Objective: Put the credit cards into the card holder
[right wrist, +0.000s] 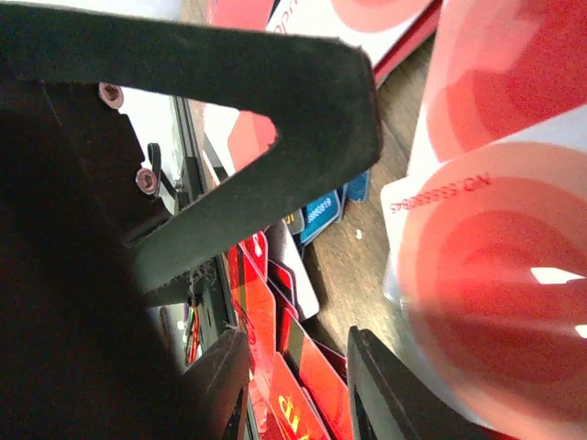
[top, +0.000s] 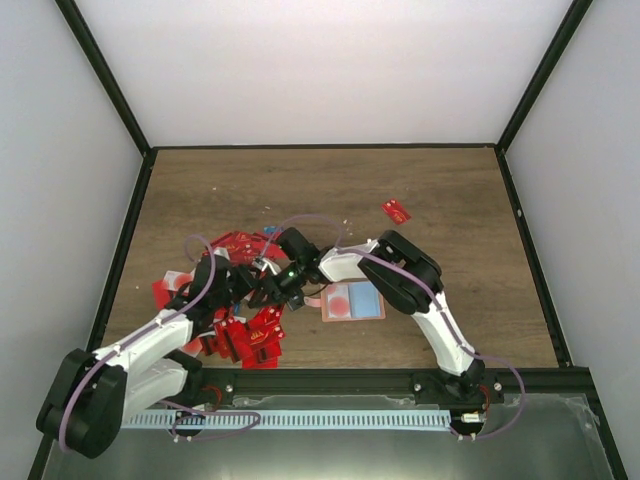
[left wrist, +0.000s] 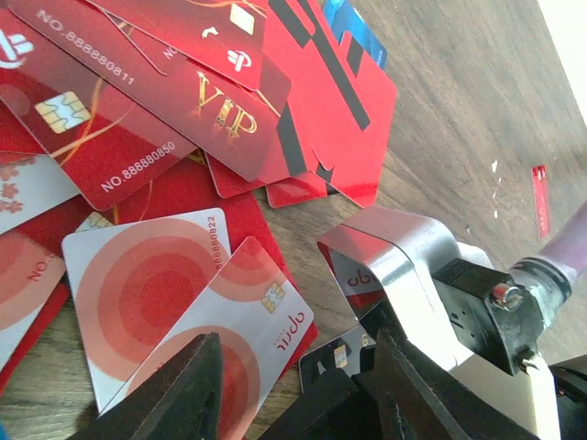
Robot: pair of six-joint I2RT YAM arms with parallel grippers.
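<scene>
A wooden worktop [top: 450,190] seen from above, with two robot arms reaching in from its near edge. Toward the left edge lies one loose heap of credit cards [top: 240,335], mostly red and overlapping too much to count. Close up, two pale cards [left wrist: 174,302] with red rings lie side by side on the heap, and one blue card [left wrist: 353,27] peeks out behind.

Both pincers meet over the heap. The left gripper [left wrist: 298,344] has its jaws apart above the pale cards. The right gripper [right wrist: 296,339] shows a narrow gap with nothing in it.

Just right of the heap, one card holder [top: 352,300] lies open. Further right, well apart, lies one lone red card [top: 396,210].
</scene>
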